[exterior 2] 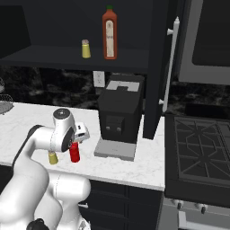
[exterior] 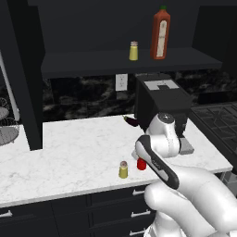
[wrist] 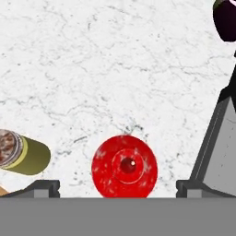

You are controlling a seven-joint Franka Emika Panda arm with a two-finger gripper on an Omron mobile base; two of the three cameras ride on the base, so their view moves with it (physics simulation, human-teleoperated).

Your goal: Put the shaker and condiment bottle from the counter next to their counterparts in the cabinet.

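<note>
The tool (wrist: pixel 118 186) hangs wide open over the glossy round red condiment bottle (wrist: pixel 124 167). Just beside the bottle, on the veined marble counter (exterior: pixel 78 148), stands the yellow cylindrical shaker (exterior: pixel 123 170); behind it, a boxy black coffee machine (exterior 2: pixel 120 112).

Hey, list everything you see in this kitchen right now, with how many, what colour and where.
shaker: one, yellow, counter front.
condiment bottle: one, red, beside it.
counter: one, white marble.
counterparts: two, orange-red bottle and yellow shaker, on shelf.
cabinet: one, black, wall.
coffee machine: one, black, counter.
stove: one, dark, right.
wall outlet: one, white, backsplash.
dark aubergine-like thing: one, by machine.
end effector: one, open, above red bottle.
</note>
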